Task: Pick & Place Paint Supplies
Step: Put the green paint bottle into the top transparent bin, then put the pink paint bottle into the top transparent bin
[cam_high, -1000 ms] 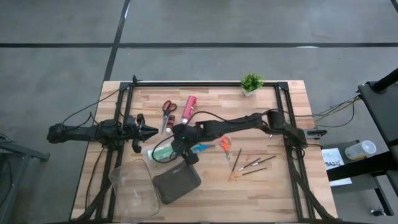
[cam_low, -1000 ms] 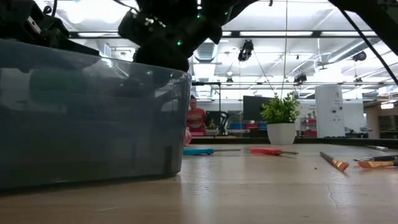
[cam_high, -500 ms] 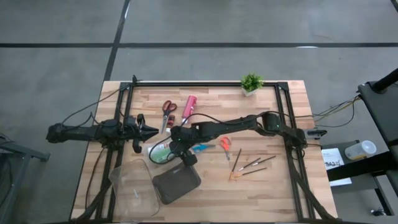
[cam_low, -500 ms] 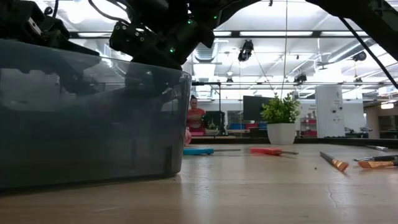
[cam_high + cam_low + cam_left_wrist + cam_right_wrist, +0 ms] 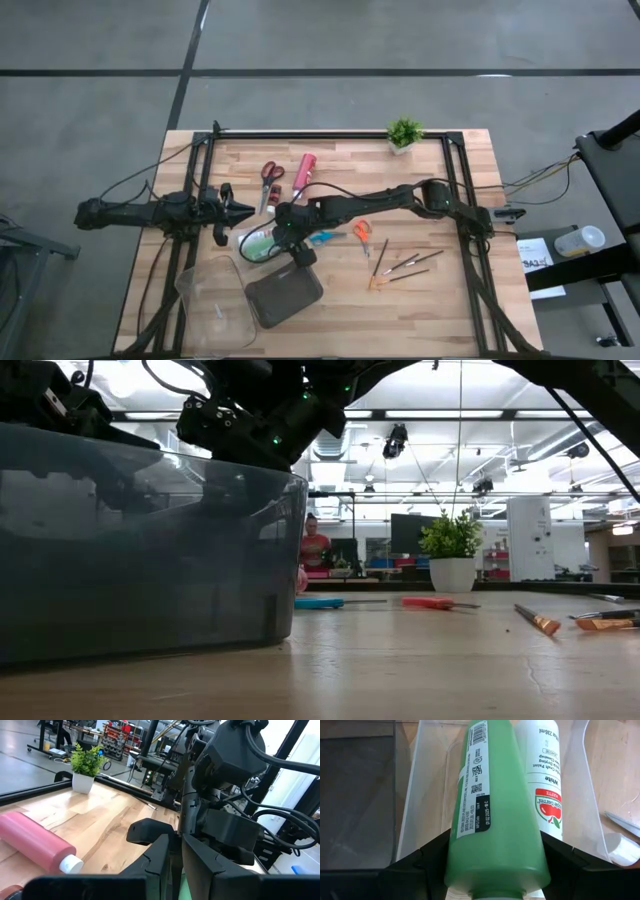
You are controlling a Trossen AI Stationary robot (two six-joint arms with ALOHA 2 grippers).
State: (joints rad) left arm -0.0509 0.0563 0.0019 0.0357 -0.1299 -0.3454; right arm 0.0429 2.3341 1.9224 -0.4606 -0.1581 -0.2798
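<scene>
Placement of the green paint tube [image 5: 495, 810] is, by my reading, the step in hand. The right claw [image 5: 283, 233] pinches the tube near its neck, dark fingers on either flank, and holds it over a clear plastic box [image 5: 415, 795] near the middle of the table [image 5: 450, 300]. A white paint tube [image 5: 542, 785] already lies in that box, just beside the green one.

To do this well, lower the tube until it rests on the box floor, parallel to the white tube, then spread the fingers only enough to let go, so that neither tube is nudged. Lift straight up and clear of the box walls.

In the right wrist view the green tube's long axis runs straight away from the claw, neck end between the fingers and base far off. In the high view it shows only as a green patch.

The left claw [image 5: 243, 211] waits at about nine o'clock from the box, fingers nearly pressed together and holding nothing. A red paint tube [image 5: 304, 170] lies toward twelve o'clock.
</scene>
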